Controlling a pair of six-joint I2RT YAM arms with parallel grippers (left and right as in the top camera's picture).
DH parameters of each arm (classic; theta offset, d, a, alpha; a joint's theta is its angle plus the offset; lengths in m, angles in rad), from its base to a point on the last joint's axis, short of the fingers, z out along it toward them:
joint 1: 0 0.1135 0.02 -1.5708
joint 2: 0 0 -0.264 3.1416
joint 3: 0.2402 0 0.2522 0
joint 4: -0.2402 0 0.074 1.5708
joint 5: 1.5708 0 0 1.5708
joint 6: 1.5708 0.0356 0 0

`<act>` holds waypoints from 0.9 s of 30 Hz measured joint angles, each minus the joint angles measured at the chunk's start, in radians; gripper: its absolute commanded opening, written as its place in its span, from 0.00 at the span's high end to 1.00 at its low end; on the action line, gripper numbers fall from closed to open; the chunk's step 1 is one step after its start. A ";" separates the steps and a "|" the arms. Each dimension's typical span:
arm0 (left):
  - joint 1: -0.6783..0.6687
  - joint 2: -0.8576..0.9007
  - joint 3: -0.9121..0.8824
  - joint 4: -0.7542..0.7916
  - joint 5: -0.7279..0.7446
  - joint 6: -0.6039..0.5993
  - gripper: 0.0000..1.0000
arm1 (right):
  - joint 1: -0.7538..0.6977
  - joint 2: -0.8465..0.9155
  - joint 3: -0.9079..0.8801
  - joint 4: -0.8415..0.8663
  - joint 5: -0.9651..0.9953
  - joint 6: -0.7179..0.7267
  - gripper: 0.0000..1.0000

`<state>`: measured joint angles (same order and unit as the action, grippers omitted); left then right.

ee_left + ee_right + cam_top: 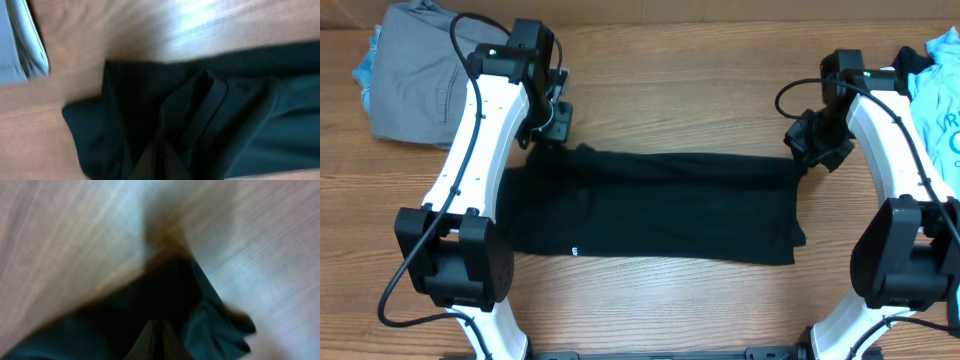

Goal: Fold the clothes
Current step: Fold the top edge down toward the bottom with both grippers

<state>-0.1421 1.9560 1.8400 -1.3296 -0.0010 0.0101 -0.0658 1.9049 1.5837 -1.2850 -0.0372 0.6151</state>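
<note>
Across the desk (pixel 670 90), black T-shirt (pixel 650 205) stretches as a wide band, far edge held up. Left gripper (pixel 556 128) pinched shut on its far left corner; right gripper (pixel 817 142) likewise on its far right corner.

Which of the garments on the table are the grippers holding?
The black T-shirt, spread mid-table: left gripper and right gripper pinch its far edge. Gray garment and light blue garment lie aside.
</note>
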 measured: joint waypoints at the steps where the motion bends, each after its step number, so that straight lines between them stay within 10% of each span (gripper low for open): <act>1: 0.000 0.000 0.000 -0.022 0.000 -0.003 0.96 | 0.000 0.000 0.000 -0.019 0.000 0.002 0.96; 27: 0.001 0.000 -0.346 -0.044 -0.004 -0.031 0.96 | 0.052 0.000 -0.061 -0.193 0.026 -0.040 0.96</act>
<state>-0.1413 1.9556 1.4944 -1.3735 -0.0048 -0.0204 -0.0139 1.9049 1.5223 -1.4776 -0.0109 0.5755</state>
